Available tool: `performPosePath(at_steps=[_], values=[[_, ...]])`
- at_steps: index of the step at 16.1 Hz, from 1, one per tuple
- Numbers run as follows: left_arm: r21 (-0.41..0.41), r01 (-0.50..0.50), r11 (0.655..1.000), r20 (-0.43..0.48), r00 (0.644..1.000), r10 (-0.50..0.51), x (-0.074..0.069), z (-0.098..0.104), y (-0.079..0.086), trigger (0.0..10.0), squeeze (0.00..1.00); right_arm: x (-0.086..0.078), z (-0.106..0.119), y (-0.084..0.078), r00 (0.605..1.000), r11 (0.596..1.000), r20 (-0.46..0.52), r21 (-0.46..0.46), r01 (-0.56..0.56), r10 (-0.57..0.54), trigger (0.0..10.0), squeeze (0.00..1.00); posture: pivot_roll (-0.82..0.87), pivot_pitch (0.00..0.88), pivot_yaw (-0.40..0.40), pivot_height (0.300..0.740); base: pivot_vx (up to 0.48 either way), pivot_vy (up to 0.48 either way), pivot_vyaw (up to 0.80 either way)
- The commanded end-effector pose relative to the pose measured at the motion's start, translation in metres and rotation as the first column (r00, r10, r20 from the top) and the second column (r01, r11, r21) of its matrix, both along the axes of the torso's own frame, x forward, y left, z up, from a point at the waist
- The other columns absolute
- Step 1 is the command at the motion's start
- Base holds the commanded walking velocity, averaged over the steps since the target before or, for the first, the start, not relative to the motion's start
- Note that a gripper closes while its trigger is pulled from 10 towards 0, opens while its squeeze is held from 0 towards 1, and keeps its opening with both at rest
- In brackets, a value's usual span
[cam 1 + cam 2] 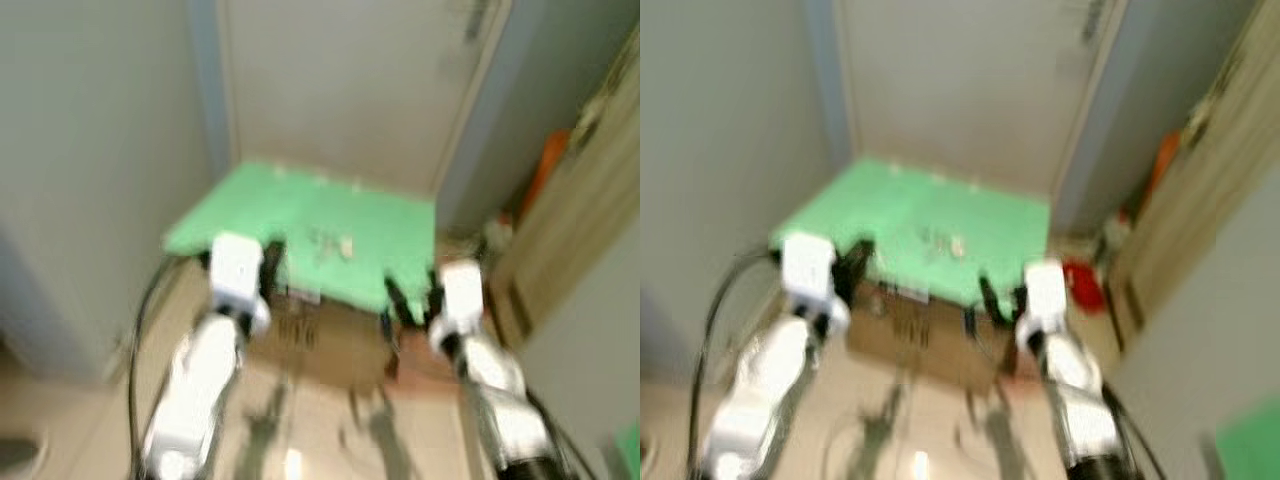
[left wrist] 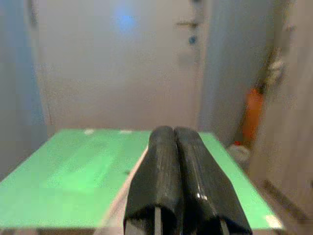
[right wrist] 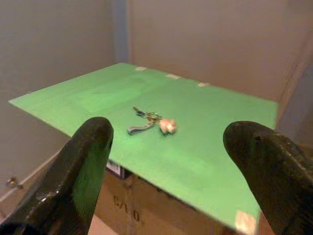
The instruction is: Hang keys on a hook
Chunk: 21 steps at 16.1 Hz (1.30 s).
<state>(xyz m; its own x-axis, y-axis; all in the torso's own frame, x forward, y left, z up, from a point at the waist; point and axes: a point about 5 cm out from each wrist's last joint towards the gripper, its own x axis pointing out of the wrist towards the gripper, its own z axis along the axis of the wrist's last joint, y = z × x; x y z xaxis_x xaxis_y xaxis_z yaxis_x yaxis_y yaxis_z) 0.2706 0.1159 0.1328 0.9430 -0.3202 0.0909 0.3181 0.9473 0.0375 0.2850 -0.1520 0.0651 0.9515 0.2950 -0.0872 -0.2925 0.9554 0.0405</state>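
A bunch of keys (image 3: pixel 150 122) with a small pale fob lies near the middle of a green board (image 1: pixel 380 225) that rests on a cardboard box (image 1: pixel 925 330). The keys (image 1: pixel 330 243) sit a little beyond both arms. My right gripper (image 1: pixel 412 298) is open at the board's near right edge, its fingers (image 3: pixel 88 156) spread wide with the keys framed between them at a distance. My left gripper (image 1: pixel 275 262) is shut and holds nothing, at the board's near left edge. Its fingers (image 2: pixel 178 181) are pressed together over the board. No hook can be made out.
A closed pale door (image 1: pixel 350 80) stands behind the board, with walls close on both sides. An orange object (image 1: pixel 545 165) and a red thing (image 1: pixel 1080 280) sit on the floor at the right beside a wooden panel (image 1: pixel 590 190). The eye views are blurred.
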Motion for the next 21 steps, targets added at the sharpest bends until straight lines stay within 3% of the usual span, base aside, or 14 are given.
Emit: performPosePath(at_steps=[1,6,15,18,19,20,21], values=[[0.010,0.017,1.000,0.026,1.000,-0.017,0.004,0.007,-0.002,0.0,0.43,0.002,0.003,-0.002,1.000,1.000,0.008,-0.006,0.007,-0.007,10.0,0.00,0.00,0.000,-0.054,0.740,0.000,0.000,-0.53],[0.061,-0.012,0.998,-0.010,1.000,0.013,0.010,0.000,0.005,0.0,0.43,0.002,0.002,-0.005,1.000,1.000,0.002,-0.002,0.024,-0.024,10.0,0.00,0.00,0.000,-0.048,0.740,0.000,0.000,-0.53],[0.085,0.047,0.995,-0.003,0.999,-0.047,0.009,-0.001,-0.001,0.0,0.41,0.001,0.002,-0.008,0.999,0.999,-0.013,0.006,0.032,-0.032,10.0,0.00,-0.01,0.000,-0.049,0.740,0.000,0.000,-0.54],[0.057,0.072,0.996,-0.009,0.997,-0.072,0.008,0.001,-0.006,0.0,0.41,0.001,0.001,-0.010,0.999,0.999,-0.021,0.019,0.041,-0.040,10.0,0.00,-0.02,0.000,-0.052,0.740,0.000,0.000,-0.55],[-0.020,0.094,0.995,-0.030,0.995,-0.095,0.009,0.008,-0.013,0.1,0.41,0.002,0.001,-0.011,0.999,0.999,-0.023,0.021,0.043,-0.042,10.0,0.00,-0.01,0.000,-0.055,0.740,0.000,0.000,-0.55],[0.025,0.120,0.993,-0.018,0.993,-0.119,0.008,0.010,-0.018,0.0,0.43,0.002,0.001,-0.011,0.999,0.999,-0.024,0.022,0.043,-0.042,10.0,0.00,-0.01,0.000,-0.057,0.740,-0.394,0.281,-0.53],[0.013,0.126,0.992,-0.029,0.992,-0.126,0.007,0.007,-0.017,0.0,0.43,0.003,0.001,-0.011,0.999,0.999,-0.026,0.021,0.040,-0.040,10.0,0.00,-0.01,0.000,-0.059,0.740,-0.356,0.326,-0.54]])
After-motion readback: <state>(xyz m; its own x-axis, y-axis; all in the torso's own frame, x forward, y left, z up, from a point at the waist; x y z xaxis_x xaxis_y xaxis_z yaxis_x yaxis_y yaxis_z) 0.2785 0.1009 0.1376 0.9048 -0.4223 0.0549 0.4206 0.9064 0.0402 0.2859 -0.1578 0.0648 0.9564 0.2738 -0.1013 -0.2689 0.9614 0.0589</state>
